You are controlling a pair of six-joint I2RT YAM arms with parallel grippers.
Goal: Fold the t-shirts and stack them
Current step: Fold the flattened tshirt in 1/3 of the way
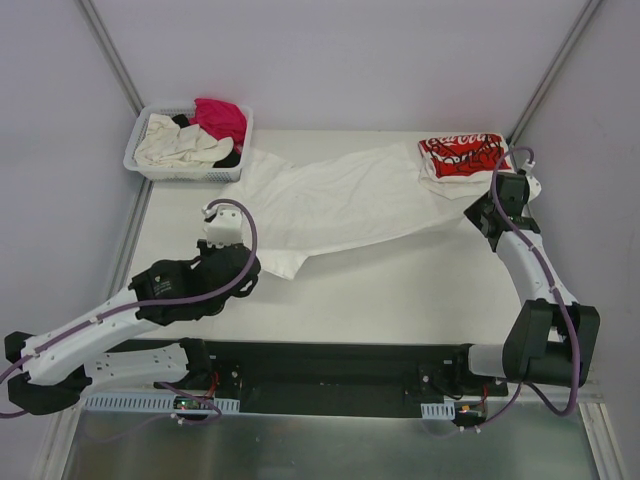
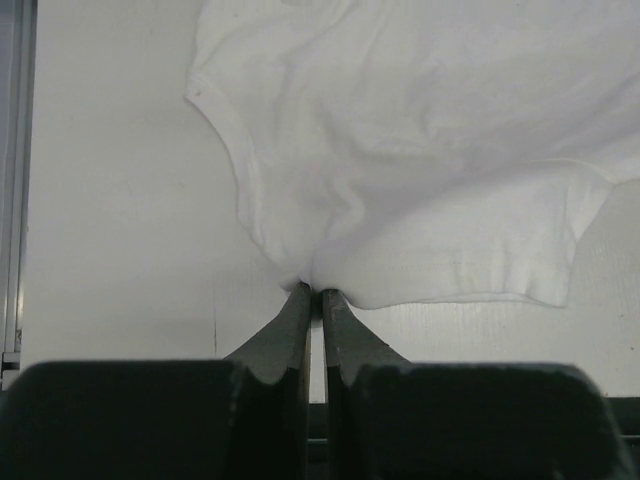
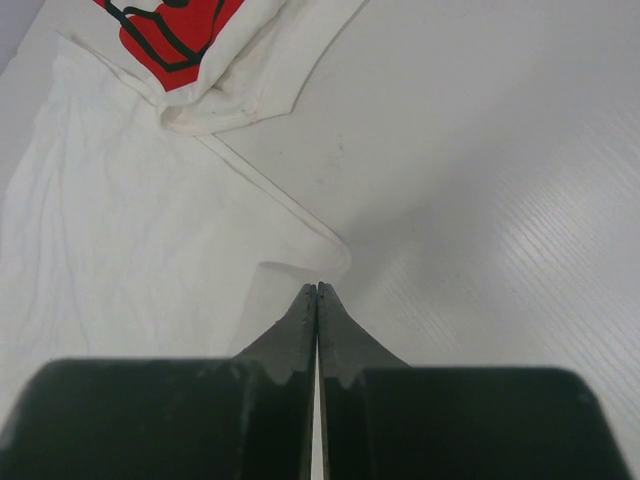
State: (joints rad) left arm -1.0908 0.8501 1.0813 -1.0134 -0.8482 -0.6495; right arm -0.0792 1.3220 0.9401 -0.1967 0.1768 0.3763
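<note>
A large plain white t-shirt (image 1: pixel 350 205) lies spread slantwise across the table (image 1: pixel 400 290). My left gripper (image 1: pixel 246 245) is shut on its near left edge, and the cloth (image 2: pixel 420 160) bunches at the tips (image 2: pixel 316 290) beside a sleeve (image 2: pixel 500 260). My right gripper (image 1: pixel 479 214) is shut at the shirt's right end. There the hem corner (image 3: pixel 335 255) curls up to the closed tips (image 3: pixel 318 288). A folded white t-shirt with red print (image 1: pixel 462 155) lies at the back right, partly over the white one (image 3: pixel 180 30).
A white slotted basket (image 1: pixel 143 165) stands at the back left. It holds cream (image 1: pixel 175 145), magenta (image 1: pixel 222 118) and black (image 1: pixel 229 158) t-shirts. A metal rail (image 2: pixel 12 200) runs along the table's left edge. Grey walls close in the back and both sides.
</note>
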